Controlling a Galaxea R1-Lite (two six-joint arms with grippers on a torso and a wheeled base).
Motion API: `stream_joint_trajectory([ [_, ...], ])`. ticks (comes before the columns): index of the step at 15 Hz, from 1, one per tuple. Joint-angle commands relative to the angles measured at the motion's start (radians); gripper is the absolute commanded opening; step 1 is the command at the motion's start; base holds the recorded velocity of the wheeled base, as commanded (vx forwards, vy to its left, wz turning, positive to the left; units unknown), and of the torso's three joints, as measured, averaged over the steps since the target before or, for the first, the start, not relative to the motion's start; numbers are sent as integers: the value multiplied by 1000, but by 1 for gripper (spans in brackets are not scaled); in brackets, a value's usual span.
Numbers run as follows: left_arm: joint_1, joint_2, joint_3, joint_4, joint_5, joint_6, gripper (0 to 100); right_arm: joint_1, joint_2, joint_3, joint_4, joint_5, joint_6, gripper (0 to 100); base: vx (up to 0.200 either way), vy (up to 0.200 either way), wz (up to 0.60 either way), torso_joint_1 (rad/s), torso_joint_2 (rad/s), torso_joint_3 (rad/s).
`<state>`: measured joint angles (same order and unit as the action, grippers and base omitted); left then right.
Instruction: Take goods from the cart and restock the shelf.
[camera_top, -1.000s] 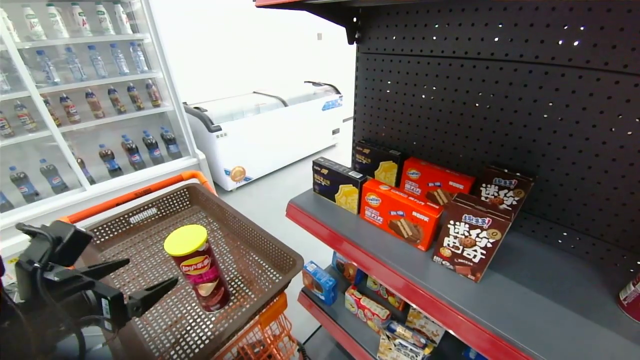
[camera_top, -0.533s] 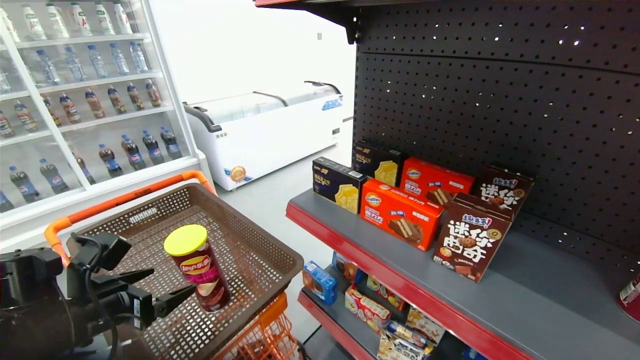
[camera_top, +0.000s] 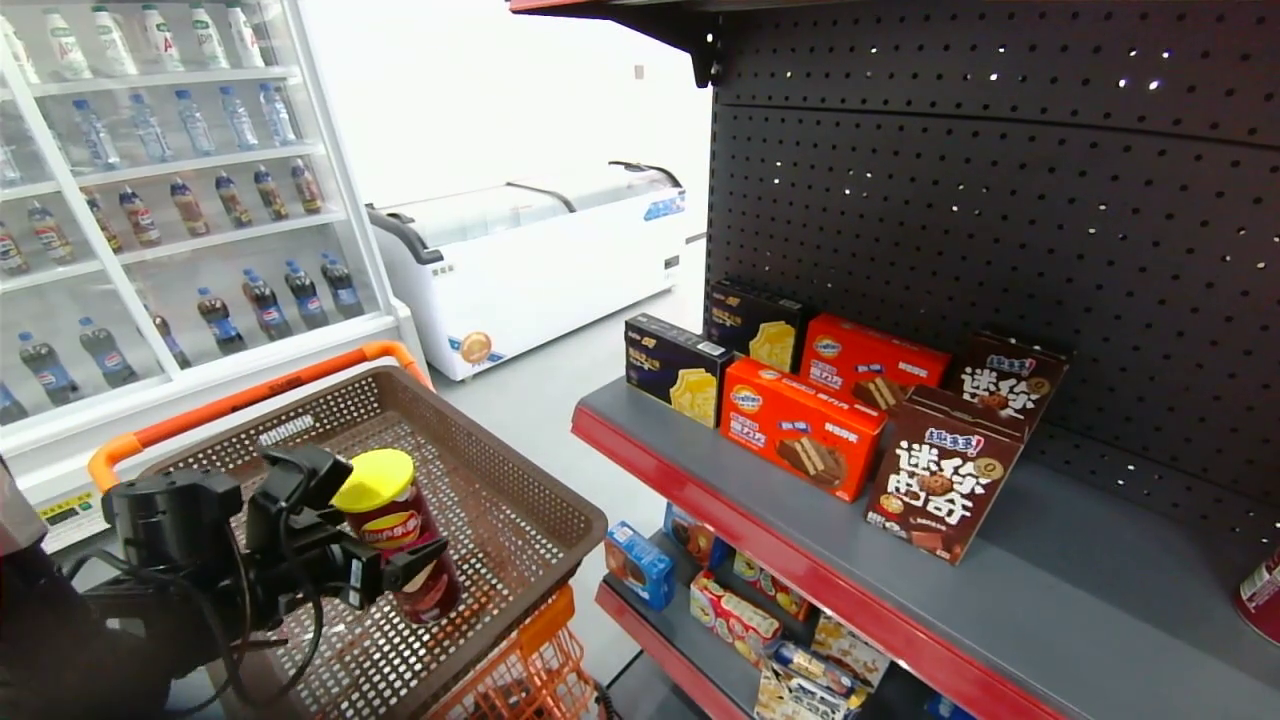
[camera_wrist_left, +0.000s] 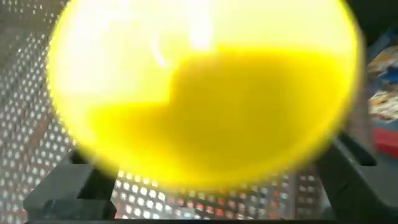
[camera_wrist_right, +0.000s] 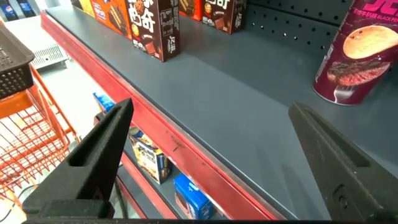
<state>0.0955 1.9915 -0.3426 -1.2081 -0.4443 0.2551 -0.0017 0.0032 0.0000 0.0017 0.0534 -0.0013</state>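
the left gripper (camera_top: 395, 520) is black and blocky, with thin black cables (camera_top: 245, 610) looping off it and a small white sticker (camera_top: 352, 592) on it. the right gripper (camera_wrist_right: 211, 106) has two dark, pointy wedge fingers (camera_wrist_right: 99, 162).

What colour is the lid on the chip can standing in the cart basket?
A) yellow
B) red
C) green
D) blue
A: the chip can stands upright in the brown cart basket, and the lid on top of it is bright yellow.
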Motion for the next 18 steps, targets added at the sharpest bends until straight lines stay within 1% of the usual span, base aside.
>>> stream_joint_trajectory([
  [1,-7,86,-44,-2,-1,30,100,0,0,0,0,0,0,100,0,0,0,0,0,0],
  [2,-7,113,-70,9,-1,65,100,0,0,0,0,0,0,100,0,0,0,0,0,0],
  [3,-13,127,-90,9,-2,65,100,0,1,0,0,0,0,100,0,0,0,0,0,0],
  [4,-25,139,-102,-2,-4,64,0,0,0,0,0,0,0,100,0,0,0,0,0,0],
  [5,-30,144,-119,-5,-4,59,0,0,0,0,0,0,0,100,0,0,0,0,0,0],
  [6,-33,144,-133,5,-1,64,0,0,0,0,0,0,0,100,0,0,0,0,0,0],
  [7,-43,141,-136,4,2,56,0,0,0,0,0,0,0,100,0,0,0,0,0,0],
  [8,-43,133,-122,5,6,59,0,0,1,0,0,0,0,100,0,0,0,0,0,0],
  [9,-48,105,-112,1,7,50,0,0,0,0,0,0,0,100,0,0,0,0,0,0],
  [10,-48,46,-105,12,19,50,0,0,0,0,0,0,0,100,0,0,0,0,0,0],
  [11,-50,-46,-87,27,61,38,0,0,1,0,0,0,0,100,0,0,0,0,0,0],
  [12,-50,-106,-81,38,101,18,0,0,0,0,0,0,0,100,0,0,0,0,0,0],
  [13,-48,-203,-76,59,157,-40,0,0,0,0,0,0,0,100,0,0,0,0,0,0],
  [14,-50,-273,-75,96,187,-71,0,0,0,0,0,0,0,100,0,0,0,0,0,0],
  [15,-48,-338,-78,137,193,-93,0,0,0,0,0,0,0,100,0,0,0,0,0,0],
  [16,-48,-500,-84,252,193,-128,0,0,0,0,0,0,0,100,0,0,0,0,0,0],
  [17,-48,-540,-82,292,194,-140,0,0,0,0,0,0,0,100,0,0,0,0,0,0],
  [18,-39,-724,-61,472,228,-166,0,0,0,0,0,0,0,100,0,0,0,0,0,0],
])
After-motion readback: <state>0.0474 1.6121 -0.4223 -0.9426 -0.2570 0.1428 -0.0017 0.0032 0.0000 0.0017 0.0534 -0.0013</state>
